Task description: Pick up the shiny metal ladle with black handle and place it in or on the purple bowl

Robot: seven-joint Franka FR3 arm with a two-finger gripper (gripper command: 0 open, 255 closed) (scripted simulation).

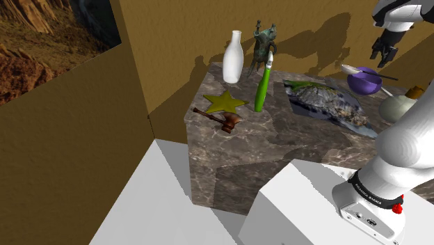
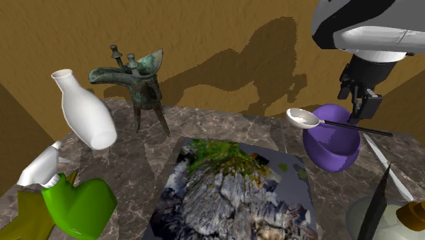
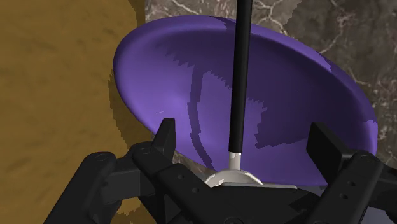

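Ladle (image 2: 337, 124), pale scoop and thin black handle, lies across the rim of the purple bowl (image 2: 332, 148). The bowl sits by the edge of a dark marbled tabletop (image 1: 278, 139) (a block set against ochre walls, with pale floor below). A white vase (image 1: 233, 59), a green-bronze tripod vessel (image 2: 139, 85) and a mountain-photo mat (image 2: 231, 191) share the top. The claw (image 3: 245, 135) hangs just above the handle, its fingers spread wide to either side, clasping nothing.
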